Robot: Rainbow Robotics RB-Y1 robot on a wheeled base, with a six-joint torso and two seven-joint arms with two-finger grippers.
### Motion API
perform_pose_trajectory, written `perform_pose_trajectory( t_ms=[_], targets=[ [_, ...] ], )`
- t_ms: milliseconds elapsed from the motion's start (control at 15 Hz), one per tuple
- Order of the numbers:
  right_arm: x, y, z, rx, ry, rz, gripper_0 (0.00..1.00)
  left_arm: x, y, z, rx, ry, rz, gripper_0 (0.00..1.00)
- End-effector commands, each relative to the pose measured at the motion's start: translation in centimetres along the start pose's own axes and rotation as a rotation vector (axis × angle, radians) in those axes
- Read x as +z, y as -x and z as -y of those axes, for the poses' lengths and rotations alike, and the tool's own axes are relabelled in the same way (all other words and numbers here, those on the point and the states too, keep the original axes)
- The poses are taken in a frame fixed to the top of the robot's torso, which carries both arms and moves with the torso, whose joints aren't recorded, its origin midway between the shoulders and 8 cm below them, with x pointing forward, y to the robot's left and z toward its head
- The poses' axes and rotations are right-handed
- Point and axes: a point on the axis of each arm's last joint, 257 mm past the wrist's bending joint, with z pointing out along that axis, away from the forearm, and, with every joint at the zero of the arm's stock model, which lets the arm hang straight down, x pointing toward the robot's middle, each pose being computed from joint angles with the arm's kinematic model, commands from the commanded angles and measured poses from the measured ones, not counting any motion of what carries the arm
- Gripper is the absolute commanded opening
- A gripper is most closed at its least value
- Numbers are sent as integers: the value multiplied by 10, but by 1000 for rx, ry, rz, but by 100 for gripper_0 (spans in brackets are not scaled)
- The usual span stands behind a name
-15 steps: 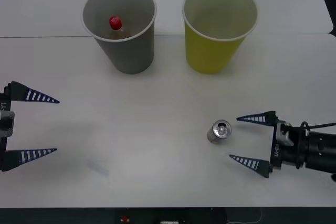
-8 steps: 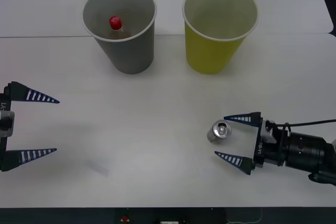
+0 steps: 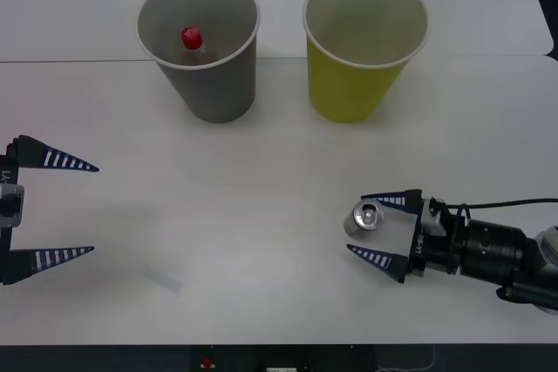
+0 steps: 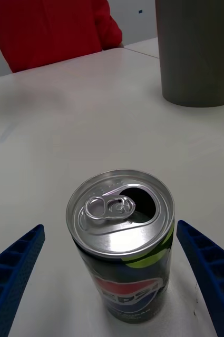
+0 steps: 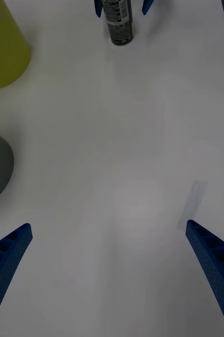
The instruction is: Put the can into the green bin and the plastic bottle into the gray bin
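The small dark silver-topped can [image 3: 365,218] stands upright just ahead of my right tool [image 3: 377,228], whose wide-spread fingers flank it.

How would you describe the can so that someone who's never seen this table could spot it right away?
Start at the white table with two big cup-shaped bins at the far side. Come toward the near edge below the green bin; the can stands upright between the open fingers of the right gripper. It is small, dark, silver-topped with an opened pull tab, unlike the red-capped plastic bottle inside the gray bin.
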Motion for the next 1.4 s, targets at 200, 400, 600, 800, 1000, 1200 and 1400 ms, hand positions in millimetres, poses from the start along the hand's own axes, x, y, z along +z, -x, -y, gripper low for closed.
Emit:
perform_pose_trajectory(
  t_ms=[200, 400, 600, 800, 1000, 1200, 1400],
  targets=[
    [1, 0, -2, 4, 5, 0, 0, 0, 0, 0, 0, 0, 0, 100],
    [1, 0, -2, 1, 7, 0, 0, 0, 0, 0, 0, 0, 0, 100],
    [1, 1, -5, 8, 17, 7, 0, 0, 0, 0, 0, 0, 0, 100],
    [-1, 8, -7, 4, 38, 13, 0, 0, 0, 0, 0, 0, 0, 100],
    [-7, 23, -8, 43, 68, 3, 0, 0, 0, 0, 0, 0, 0, 100],
    [-18, 43, -11, 107, 103, -18, 0, 0, 0, 0, 0, 0, 0, 100],
    [-29, 68, -15, 201, 134, -56, 0, 0, 0, 0, 0, 0, 0, 100]
  ],
)
